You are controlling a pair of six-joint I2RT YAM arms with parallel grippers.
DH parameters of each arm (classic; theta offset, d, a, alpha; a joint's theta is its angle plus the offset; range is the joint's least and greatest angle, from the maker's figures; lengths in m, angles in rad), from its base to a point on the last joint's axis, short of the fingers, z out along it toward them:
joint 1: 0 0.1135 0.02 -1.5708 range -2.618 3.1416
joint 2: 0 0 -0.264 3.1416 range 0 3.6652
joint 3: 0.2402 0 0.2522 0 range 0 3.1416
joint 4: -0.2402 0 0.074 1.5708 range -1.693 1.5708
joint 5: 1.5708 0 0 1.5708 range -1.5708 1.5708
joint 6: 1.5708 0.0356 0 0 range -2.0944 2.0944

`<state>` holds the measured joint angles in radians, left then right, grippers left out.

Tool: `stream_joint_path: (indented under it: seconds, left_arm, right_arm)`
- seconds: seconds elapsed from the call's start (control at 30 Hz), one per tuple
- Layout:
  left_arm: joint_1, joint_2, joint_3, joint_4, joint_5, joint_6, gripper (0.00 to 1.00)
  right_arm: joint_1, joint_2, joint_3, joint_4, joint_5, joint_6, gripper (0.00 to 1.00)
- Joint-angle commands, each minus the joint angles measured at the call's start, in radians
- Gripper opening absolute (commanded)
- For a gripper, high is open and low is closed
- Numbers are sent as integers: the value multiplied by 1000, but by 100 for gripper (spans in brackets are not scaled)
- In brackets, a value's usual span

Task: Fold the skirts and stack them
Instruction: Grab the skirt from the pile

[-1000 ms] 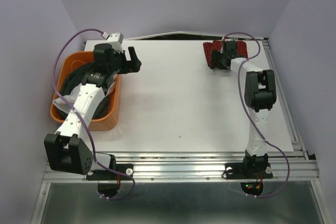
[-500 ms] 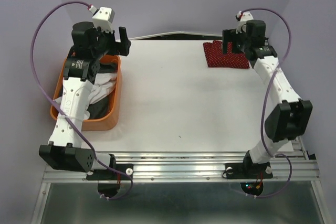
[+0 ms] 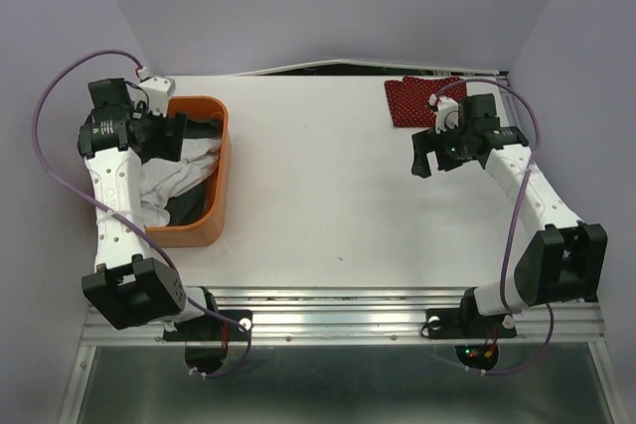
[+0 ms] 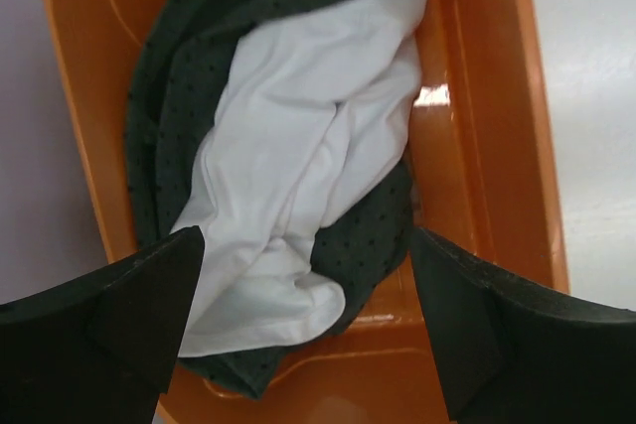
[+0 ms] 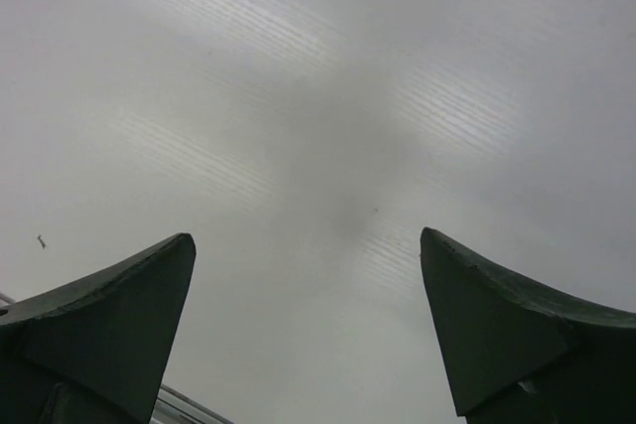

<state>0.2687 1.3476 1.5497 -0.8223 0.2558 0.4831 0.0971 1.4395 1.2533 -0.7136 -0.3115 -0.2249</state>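
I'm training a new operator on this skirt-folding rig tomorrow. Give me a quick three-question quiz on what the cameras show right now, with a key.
1. True or false: the red skirt lies on the table, outside the basket.
2. Which gripper hangs over the basket? A left, B right, C neither.
3. Fill in: in the basket, the white skirt lies bunched on top of the ___ skirt.

Key
1. True.
2. A: the left gripper, jaws open.
3. Dark green: the dark green skirt.
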Motion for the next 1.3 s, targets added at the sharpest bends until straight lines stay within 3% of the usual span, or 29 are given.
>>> stream_joint_path:
  seconds: [0.0,0.17,0.53,0.6,0.67,0.8,0.87,1.03,1.27]
  left_arm:
    - [7,21,-97,-42,-88,169,96]
    - [6,148,-103,17,-131,259,90]
    - [-28,450,4,144,-171,290,82]
    - [-28,493,16,170,-168,279,72]
    - [-28,508,7,192,-159,270,50]
    - [-29,467,-31,206,-132,270,23]
    - [-29,415,-42,196,-118,267,1]
    - [-28,282,22,111,-43,236,0]
    - [-29,150,416,-43,57,132,0]
  right_arm:
    - [-8,-56,-6,-20,-129,-4,100]
    - [-8,-10,12,-69,-271,-19,100]
    - [-8,68,44,-69,-270,-8,100]
    - [-8,79,44,-70,-270,-2,100]
    - [-8,82,46,-73,-270,-2,100]
    - [-8,81,58,-83,-262,-7,100]
    - [-8,79,66,-83,-258,-7,100]
    - [-8,71,75,-83,-264,1,100]
    - [-8,33,86,-63,-261,10,100]
